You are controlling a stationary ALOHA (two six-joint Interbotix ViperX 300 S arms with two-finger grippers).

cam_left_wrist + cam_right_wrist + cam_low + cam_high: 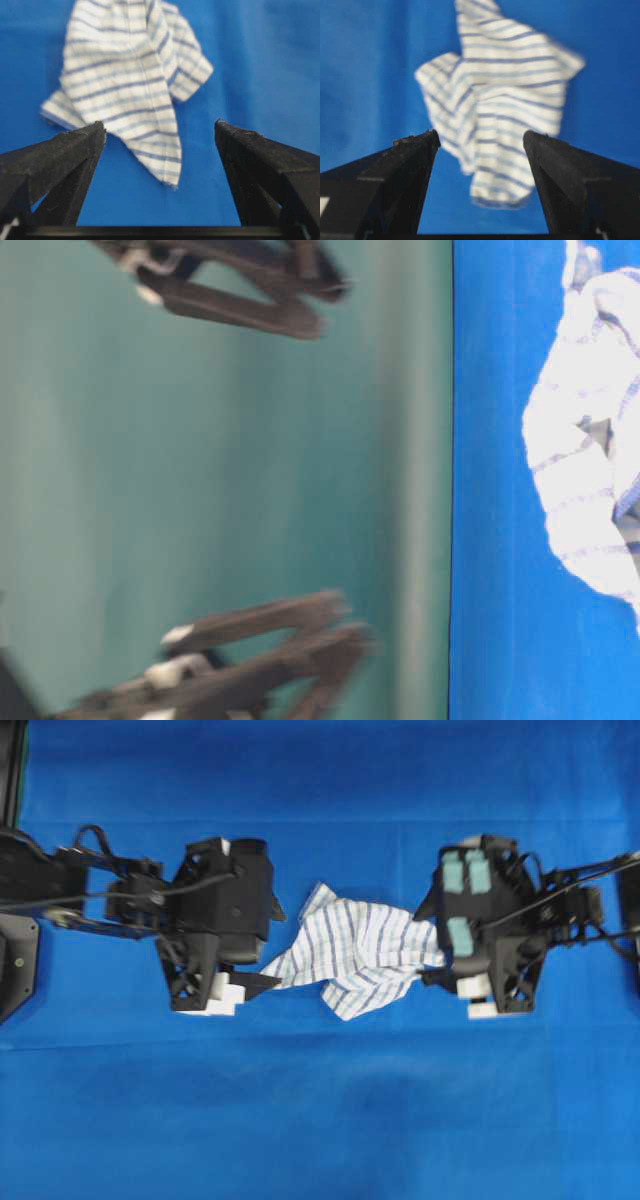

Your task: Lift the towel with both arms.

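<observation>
The towel (355, 955), white with thin blue and grey stripes, lies crumpled on the blue tablecloth between the two arms. My left gripper (272, 948) is open at the towel's left end. In the left wrist view the towel (125, 75) has a pointed corner reaching in between the spread jaws of that gripper (160, 127). My right gripper (432, 942), on the arm with teal tape patches, is open at the towel's right end. In the right wrist view the towel (505, 95) has an end lying between the spread jaws of that gripper (481, 135). Neither gripper holds anything.
The blue tablecloth (320, 1120) covers the whole table. A black frame edge (10, 770) stands at the far left. The table-level view is turned sideways, with the towel (590, 460) at its right and blurred black arm parts (240, 290) against a green wall.
</observation>
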